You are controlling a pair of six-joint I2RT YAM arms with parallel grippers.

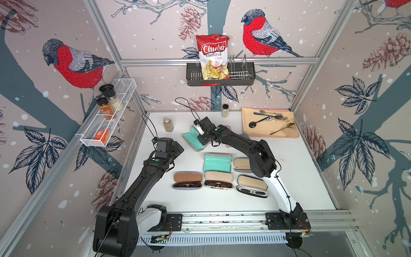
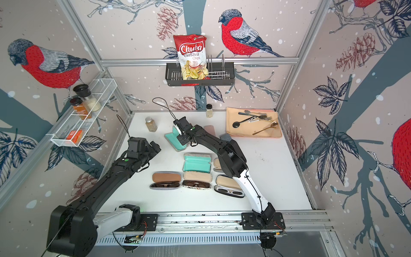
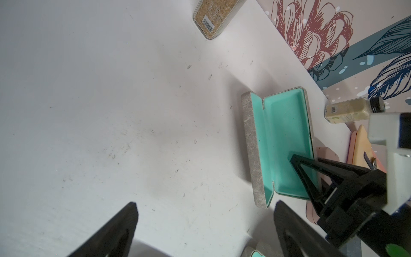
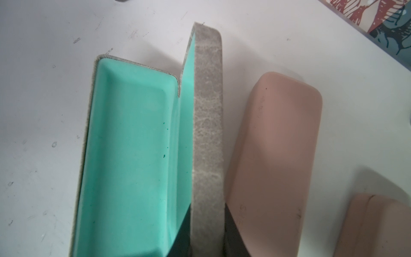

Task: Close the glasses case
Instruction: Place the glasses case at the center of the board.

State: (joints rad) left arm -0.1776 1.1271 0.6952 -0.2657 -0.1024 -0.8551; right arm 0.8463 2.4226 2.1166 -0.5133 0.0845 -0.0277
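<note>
R-wrist cam shows right gripper (image 4: pixel 206 227) pinching glasses case lid (image 4: pixel 208 133); left gripper (image 3: pixel 204 222) spread; white table (image 1: pixel 289 166), bird-print walls (image 1: pixel 155 33).

Lighting is bright, even and diffuse, from overhead. The white surface (image 1: pixel 295 169) reads close to washed out in both top views, and shadows under the arms are faint and soft-edged. Wide-angle distortion bows the aluminium frame posts (image 1: pixel 104 35) toward the picture edges.

Left wrist view: scuffs on the surface are crisp. The fingers (image 3: pixel 120 229) of the left gripper (image 3: pixel 205 203) are out of focus.

Right wrist view: hazy, low contrast. The teal-lined glasses case (image 4: pixel 133 155) is fairly sharp. The pink case (image 4: pixel 278 155) is soft and casts a diffuse shadow.
</note>
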